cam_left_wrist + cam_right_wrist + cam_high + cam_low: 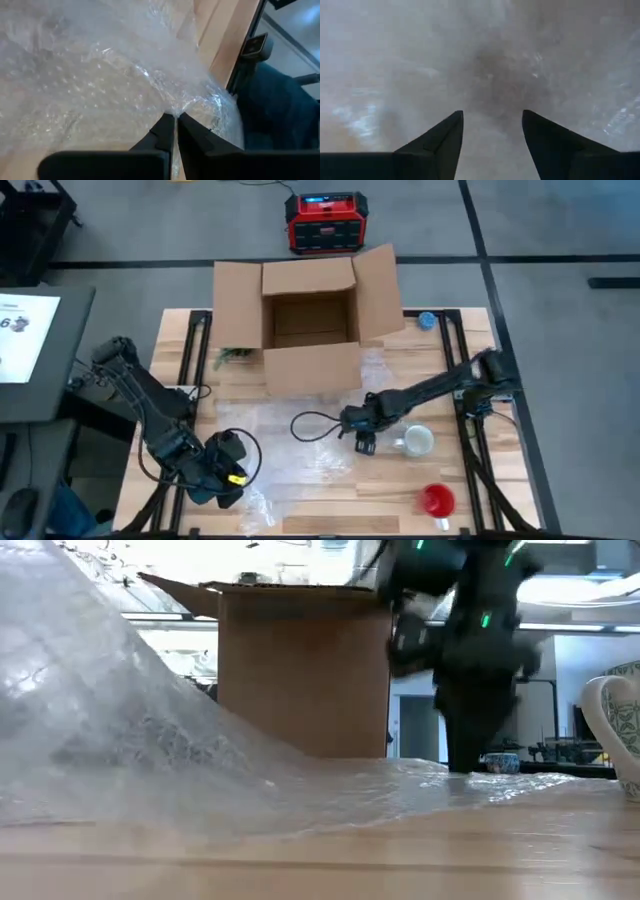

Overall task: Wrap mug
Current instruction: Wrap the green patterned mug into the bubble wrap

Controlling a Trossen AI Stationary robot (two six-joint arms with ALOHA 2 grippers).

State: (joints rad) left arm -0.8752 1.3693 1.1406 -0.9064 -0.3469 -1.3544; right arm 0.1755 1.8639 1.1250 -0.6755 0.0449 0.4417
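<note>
Left tool [175, 116] pinched on bubble wrap [100, 75] — right tool [492, 117] agape.

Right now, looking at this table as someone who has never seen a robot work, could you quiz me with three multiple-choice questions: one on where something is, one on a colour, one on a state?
1. Where is the white mug?
A. inside the cardboard box
B. on the table, beside the right hand
C. in the left hand

2. What colour is the small cup near the table's front edge?
A. red
B. green
C. black

3. What is the left hand doing?
A. hanging open over bare wood
B. gripping the box flap
C. pinched shut on the bubble wrap

Answers:
1 B: the high view shows the mug on the table next to the right hand.
2 A: the cup is plainly red from above.
3 C: the left wrist view shows its fingers closed on bunched wrap.
</note>
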